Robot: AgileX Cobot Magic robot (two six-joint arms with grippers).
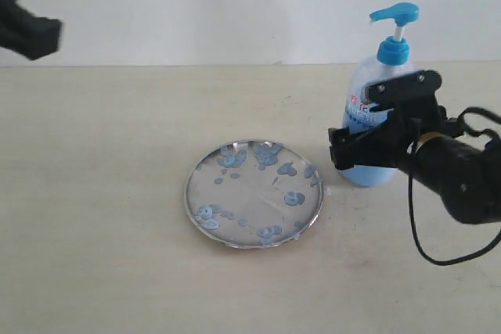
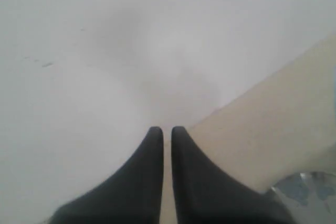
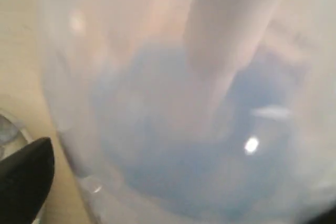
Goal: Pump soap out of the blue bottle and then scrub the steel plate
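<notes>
Right gripper (image 1: pixel 376 123) flanks the blue bottle (image 1: pixel 374 68), grip unclear; pumping could topple it onto the steel plate (image 1: pixel 188 193). Left gripper (image 2: pixel 167 132) sits pressed together.

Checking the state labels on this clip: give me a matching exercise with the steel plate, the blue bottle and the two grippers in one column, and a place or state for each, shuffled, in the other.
Column 1
1. steel plate
2. blue bottle
3. left gripper
4. right gripper

Column 2
A. held high in the exterior view's top left corner, fingers almost together
B. standing upright, right of the plate
C. lying flat, speckled with blue-grey blobs
D. at the bottle's lower body

Pairs: 1-C, 2-B, 3-A, 4-D
</notes>
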